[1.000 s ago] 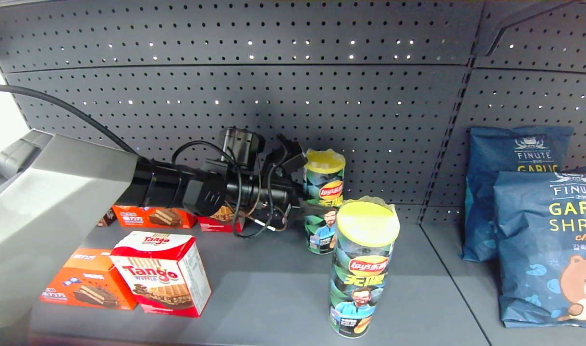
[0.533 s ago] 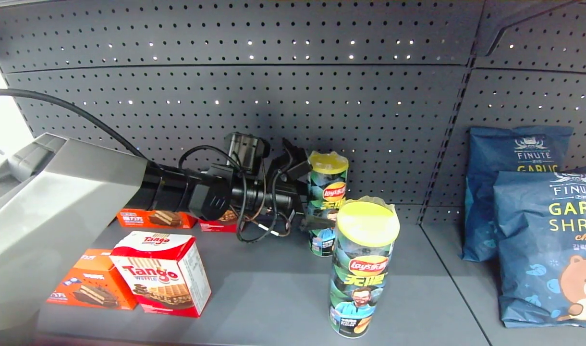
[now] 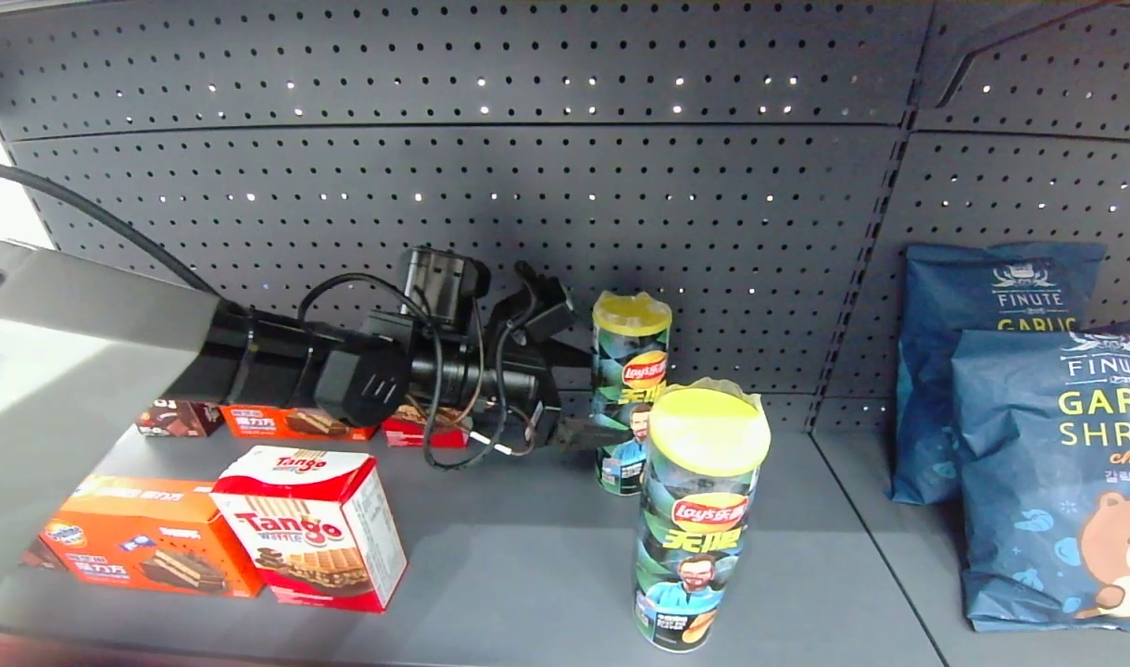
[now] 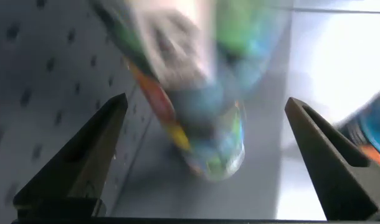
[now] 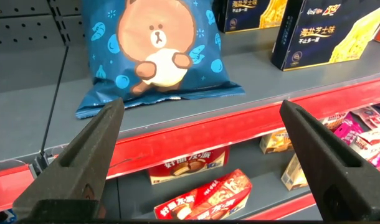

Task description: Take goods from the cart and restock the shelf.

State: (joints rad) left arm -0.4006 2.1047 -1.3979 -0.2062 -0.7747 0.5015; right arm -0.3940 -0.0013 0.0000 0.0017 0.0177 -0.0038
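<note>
Two chips cans with yellow lids stand on the grey shelf: one at the back near the pegboard, one nearer the front. My left gripper is just left of the back can, open, its fingers apart from the can. The left wrist view has that can blurred ahead of the open left gripper. My right gripper is open and holds nothing; it faces the front edge of the same shelf, with a blue bear-print bag.
A red-and-white wafer box and orange snack boxes occupy the shelf's left. Blue shrimp-chip bags lean at the right. Bare shelf lies between the wafer box and the front can. Dark snack boxes stand beside the bear bag.
The left gripper first nudged the back can slightly right, then let go and drew back to the left. The can stays upright.
</note>
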